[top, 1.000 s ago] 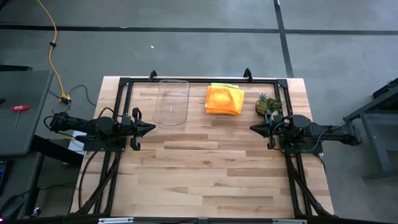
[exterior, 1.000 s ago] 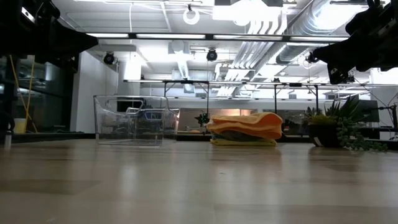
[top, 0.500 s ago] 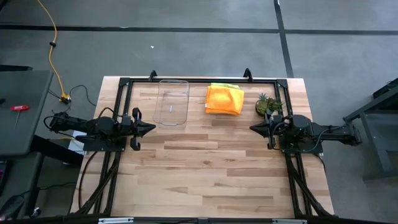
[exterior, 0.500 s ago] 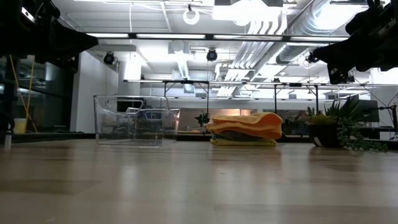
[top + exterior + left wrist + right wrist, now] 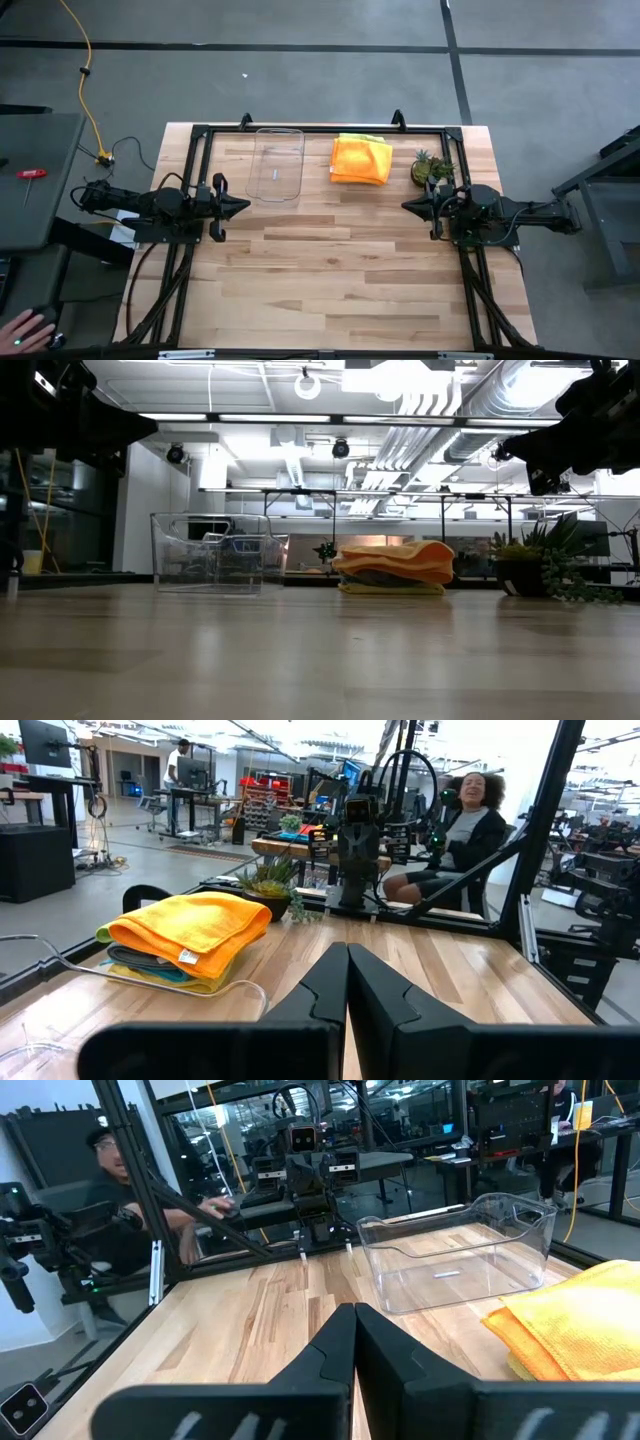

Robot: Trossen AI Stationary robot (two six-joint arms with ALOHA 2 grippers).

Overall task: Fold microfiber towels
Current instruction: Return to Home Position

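Orange is seen topmost on the folded microfiber towels [image 5: 361, 160], stacked between and beyond both grippers, so folding is judged finished. The left gripper [image 5: 243, 206] and right gripper [image 5: 407, 206] are parked pinched together, empty, well apart from the stack, presumably at home.

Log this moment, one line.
left claw: shut, left side | right claw: shut, right side | stack of folded microfiber towels: orange on top, far side
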